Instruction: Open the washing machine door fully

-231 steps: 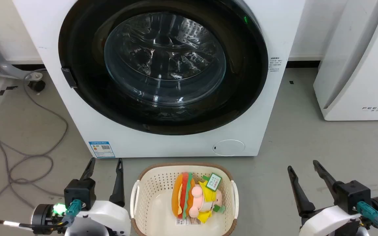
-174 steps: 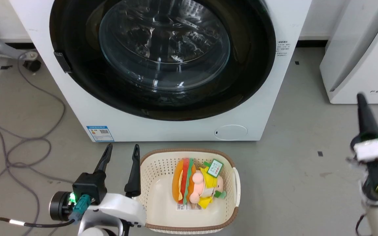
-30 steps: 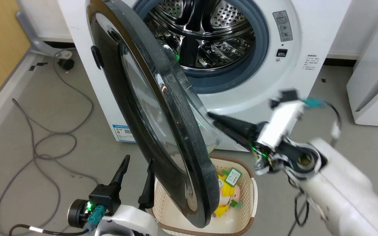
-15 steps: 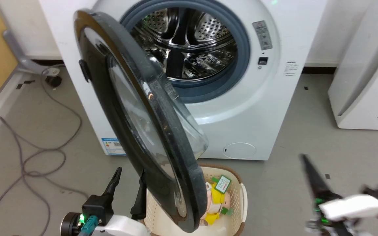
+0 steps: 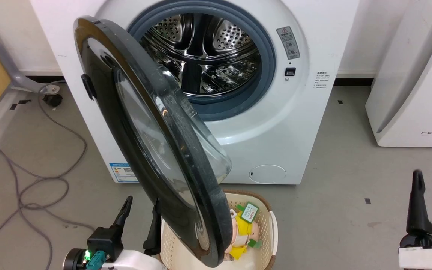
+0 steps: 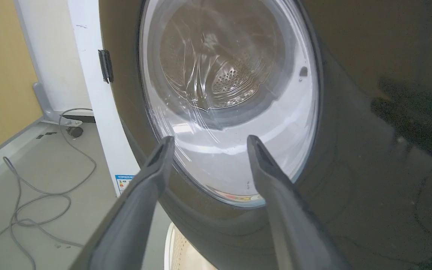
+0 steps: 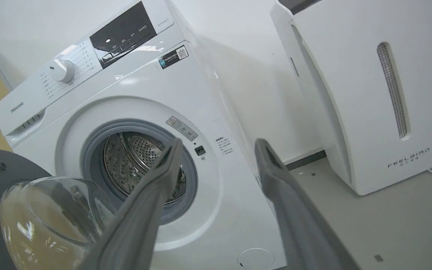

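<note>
Nearest the robot, the left hand (image 5: 143,202) sits low with its fingers apart and nothing between them. It is just beside the glossy outer face of the washing machine door (image 5: 152,146), which its own camera looks straight at. The door's lower rim hangs over a cream basket (image 5: 272,225) holding a plush toy (image 5: 244,228). At lower right, the right hand (image 5: 429,177) has just pulled back. Earlier it was reaching up by the glass bowl on the door's inner side; now it stands well apart from the door, fingers spread and empty. The door itself is swung out on its hinge at the left of the washing machine (image 5: 276,123), roughly square to the front, leaving the grey gasket (image 5: 268,67) and steel drum (image 5: 204,56) exposed. The task looks essentially met, though whether the hinge allows more travel cannot be told. A blue label (image 5: 120,172) low on the front is too small to read. "Hisense" (image 7: 17,107) is readable on the panel, and "FEELBIRD" (image 7: 407,157) on the white appliance (image 5: 407,93) beyond.
</note>
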### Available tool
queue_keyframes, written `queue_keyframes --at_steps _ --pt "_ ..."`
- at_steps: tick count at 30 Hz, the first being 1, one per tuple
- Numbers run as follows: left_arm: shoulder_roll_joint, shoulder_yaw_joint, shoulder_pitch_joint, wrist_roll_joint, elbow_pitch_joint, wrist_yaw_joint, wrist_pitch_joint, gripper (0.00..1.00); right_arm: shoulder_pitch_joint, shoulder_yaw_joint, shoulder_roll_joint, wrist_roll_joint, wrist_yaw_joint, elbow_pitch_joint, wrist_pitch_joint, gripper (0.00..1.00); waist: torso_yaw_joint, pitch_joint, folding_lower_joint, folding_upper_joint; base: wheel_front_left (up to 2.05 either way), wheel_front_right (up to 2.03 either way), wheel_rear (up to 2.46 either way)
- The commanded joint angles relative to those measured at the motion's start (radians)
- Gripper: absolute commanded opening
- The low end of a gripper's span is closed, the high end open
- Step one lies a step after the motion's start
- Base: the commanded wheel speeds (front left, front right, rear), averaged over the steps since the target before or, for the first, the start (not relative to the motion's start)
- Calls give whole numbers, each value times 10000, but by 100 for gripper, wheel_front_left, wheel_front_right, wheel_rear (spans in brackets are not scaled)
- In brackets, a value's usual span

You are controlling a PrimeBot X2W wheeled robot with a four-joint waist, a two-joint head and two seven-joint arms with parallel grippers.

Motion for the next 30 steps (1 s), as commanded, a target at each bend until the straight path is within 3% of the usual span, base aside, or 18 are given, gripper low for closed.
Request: queue_keyframes --at_steps 1,5,9,21,22,24,30 --pt "51 31 61 52 2 6 -55 100 154 -67 120 -687 10 -341 -11 100 21 0 0 -1 0 0 0" --pt "42 45 31 61 16 -2 -55 100 316 153 336 -3090 10 -1342 642 100 61 9 0 -1 0 0 0" --pt "33 60 1 75 26 -2 -55 100 610 663 414 -4763 10 -1735 1367 100 66 43 0 -1 0 0 0" --pt "11 24 -44 112 110 -51 -55 100 872 836 429 -5035 10 -278 1308 100 60 143 0 -1 0 0 0" --pt "10 20 -53 108 129 -58 -55 47 833 841 429 -5074 10 -209 1290 100 57 153 0 -1 0 0 0" --pt "7 8 -72 102 163 -70 -55 4 757 860 429 -5135 10 -102 1255 100 50 161 0 -1 0 0 0" --pt "-2 -46 -103 103 130 -88 -55 0 631 924 430 -5235 10 53 1213 100 55 189 0 -1 0 0 0"
